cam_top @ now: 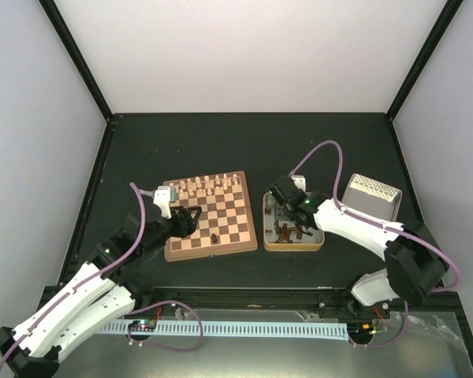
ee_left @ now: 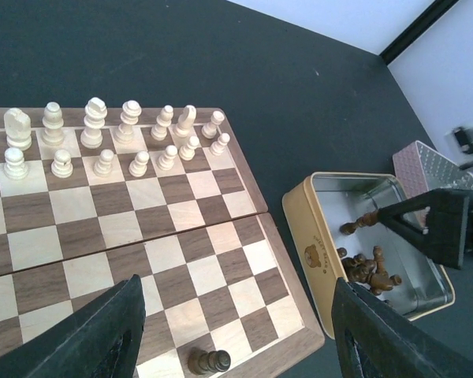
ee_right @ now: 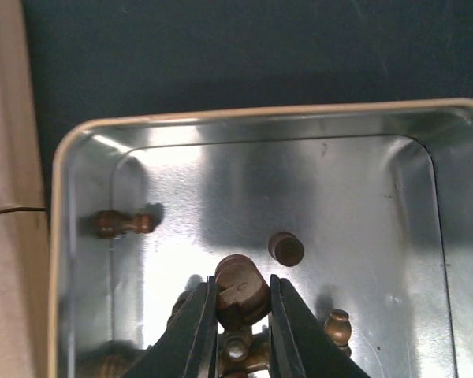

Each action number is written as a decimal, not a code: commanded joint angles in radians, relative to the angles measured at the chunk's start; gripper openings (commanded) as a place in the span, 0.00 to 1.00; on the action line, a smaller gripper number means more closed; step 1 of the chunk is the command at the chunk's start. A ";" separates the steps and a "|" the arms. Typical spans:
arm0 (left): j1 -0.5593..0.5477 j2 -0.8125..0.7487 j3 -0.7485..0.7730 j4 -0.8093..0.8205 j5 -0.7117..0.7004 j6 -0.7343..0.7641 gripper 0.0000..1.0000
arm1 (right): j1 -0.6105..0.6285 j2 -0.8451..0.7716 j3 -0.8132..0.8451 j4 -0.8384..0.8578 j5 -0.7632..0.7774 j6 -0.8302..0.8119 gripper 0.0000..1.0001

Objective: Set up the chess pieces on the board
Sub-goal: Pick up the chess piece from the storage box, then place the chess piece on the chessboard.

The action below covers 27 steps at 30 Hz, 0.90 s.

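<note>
The board [cam_top: 221, 229] lies left of centre, with cream chessmen [ee_left: 114, 138] in its two far rows. One dark brown piece [ee_left: 209, 361] sits on the board's near row and stands upright. My left gripper [ee_left: 236, 331] is open and empty, hovering over the board's left side. Several more dark pieces [ee_left: 366, 268] lie in the cream-rimmed metal tin [cam_top: 293, 247]. My right gripper [ee_right: 240, 303] is down in the tin [ee_right: 260, 118], shut on a dark brown piece [ee_right: 240, 290]. Loose dark pieces [ee_right: 122, 223] lie around it.
The tin's patterned lid [cam_top: 370, 197] lies to the right of the tin. The board's edge [ee_right: 4, 157] is just left of the tin. The black table [cam_top: 221, 142] is walled by white panels with black corner posts.
</note>
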<state>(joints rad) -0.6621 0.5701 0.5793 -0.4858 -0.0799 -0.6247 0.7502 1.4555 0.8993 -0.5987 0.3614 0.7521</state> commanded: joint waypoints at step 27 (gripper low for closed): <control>0.171 0.003 -0.068 -0.081 0.079 -0.158 0.67 | 0.461 0.244 0.263 -0.001 0.038 -0.088 0.08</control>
<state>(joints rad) -0.5156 0.5926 0.5152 -0.5537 -0.0433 -0.7647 1.1961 1.6611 1.1275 -0.5919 0.3401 0.6750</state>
